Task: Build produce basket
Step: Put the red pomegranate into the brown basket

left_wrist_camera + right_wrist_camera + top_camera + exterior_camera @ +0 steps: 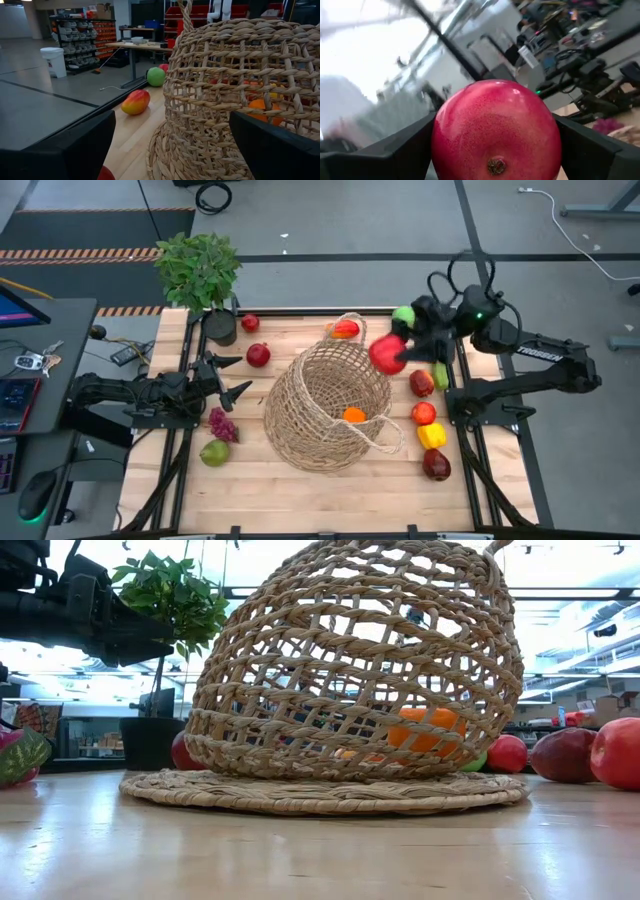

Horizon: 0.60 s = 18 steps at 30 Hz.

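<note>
- At the centre of the table (300,490), the basket (325,408) stands upright on its base, its mouth facing up, one orange piece (354,415) inside it.
- At 1 o'clock from the basket, the right gripper (398,352) is raised off the wood and pinches a red fruit (496,131) between its two fingers, which press its sides.
- At 9 o'clock, the left gripper (228,376) sits low over the table with its fingers spread wide and nothing between them, aimed at the basket wall.
- Produce around it: a red-orange piece (345,330) at 12 o'clock near the far edge; two red fruits (258,355) at 10 to 11 o'clock; purple grapes (222,424) and a green pear (214,452) at 8 o'clock; at 3 to 4 o'clock a row of red, yellow and dark red pieces (431,436) along the right edge.
- A potted plant (200,275) stands at the far left corner, just beside the left arm.
- The surface is pale wooden planks; grey floor and cables surround it, with shelves and benches beyond.
- Bare wood lies along the near edge at 6 o'clock.
</note>
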Tool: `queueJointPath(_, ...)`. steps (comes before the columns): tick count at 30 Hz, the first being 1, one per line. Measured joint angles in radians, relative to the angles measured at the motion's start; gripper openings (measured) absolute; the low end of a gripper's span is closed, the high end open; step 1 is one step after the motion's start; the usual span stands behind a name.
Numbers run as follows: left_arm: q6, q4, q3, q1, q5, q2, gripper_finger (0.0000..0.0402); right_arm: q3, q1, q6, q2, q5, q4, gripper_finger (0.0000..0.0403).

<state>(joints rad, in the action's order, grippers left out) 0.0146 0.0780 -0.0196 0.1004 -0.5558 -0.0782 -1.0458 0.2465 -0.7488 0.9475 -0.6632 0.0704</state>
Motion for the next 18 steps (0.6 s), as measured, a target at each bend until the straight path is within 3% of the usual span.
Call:
queueJointPath(2,0.000,0.000,0.000,0.000,0.000,0.000,0.0398,0.000,-0.042,0.125,0.005,0.069,-0.037,0.0360)
queueJointPath(7,0.000,0.000,0.000,0.000,0.000,0.000,0.0398,0.000,-0.122,0.212,0.040,0.299,-0.055,0.0360)
queueJointPath(13,0.000,0.000,0.000,0.000,0.000,0.000,0.0398,0.000,-0.151,0.256,0.085,0.344,-0.125,0.0360)
queueJointPath(18,0.000,0.000,0.000,0.000,0.000,0.000,0.0398,0.000,-0.153,0.257,0.120,0.465,-0.148,0.0360)
